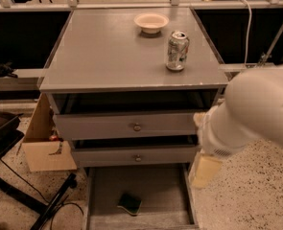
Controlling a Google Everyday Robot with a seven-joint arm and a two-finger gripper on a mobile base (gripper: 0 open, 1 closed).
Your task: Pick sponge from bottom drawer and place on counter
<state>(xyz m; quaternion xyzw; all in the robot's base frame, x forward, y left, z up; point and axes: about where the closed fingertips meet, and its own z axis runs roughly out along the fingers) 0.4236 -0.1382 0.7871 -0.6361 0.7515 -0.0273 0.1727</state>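
Observation:
The sponge point(130, 203), dark green face up, lies on the floor of the open bottom drawer point(187, 191), near its front middle. The counter point(107, 47) is the grey top of the cabinet. My white arm comes in from the right. The gripper point(206, 169) hangs at its lower end, beside the right front corner of the cabinet, above the drawer's right wall. It is up and to the right of the sponge and not touching it. Nothing shows in the gripper.
A silver can point(177, 51) stands on the counter's front right and a pale bowl at its back right. The two knobbed drawers point(137, 127) above are slightly open. A cardboard box point(42, 145) and black stand legs point(54, 206) are on the floor at left.

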